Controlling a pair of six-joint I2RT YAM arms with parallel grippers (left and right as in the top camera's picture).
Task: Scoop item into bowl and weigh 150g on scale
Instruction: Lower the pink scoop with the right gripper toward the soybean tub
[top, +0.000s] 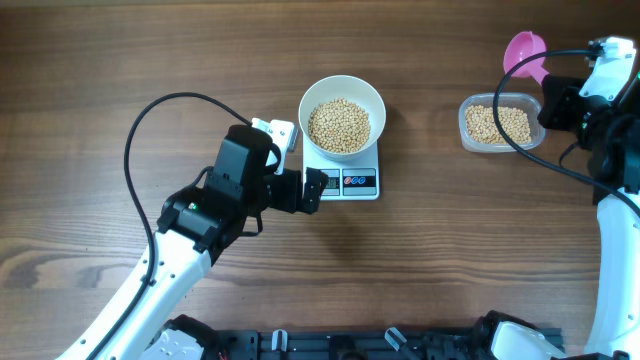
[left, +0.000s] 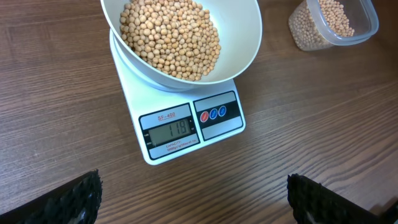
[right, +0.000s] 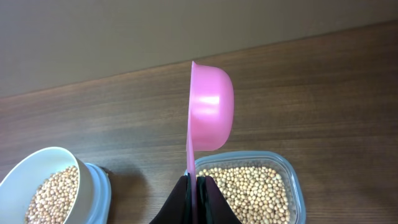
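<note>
So the white bowl (top: 342, 110) is sitting right on top of the little white scale (top: 350, 181), roughly mid-surface, and it's got a decent heap of tan beans (top: 338, 125) in it, not full to the rim. From the left wrist camera you can read the scale's grey display, looks like 119, with the dark button panel next to it on the same front edge. The left tool (top: 314, 187) is parked just beside the scale's display end, jaws spread wide with nothing between them; in its own camera you only see the two black finger pads (left: 59, 202) down in the bottom corners, well apart from each other. Over on the far right side of the wooden surface (top: 100, 60) there's a clear plastic tub (top: 500, 123) with more of the same beans in it, well apart from the bowl. The right tool (right: 196, 199) is pinched shut on the thin handle of a pink scoop (right: 210, 109), holding it above the tub's back edge with the cup tipped on its side, so from the wrist view you're looking at the rounded outside of it. Can't tell if there's anything in the scoop from either angle. A black cable loops across the surface behind the left arm.
</note>
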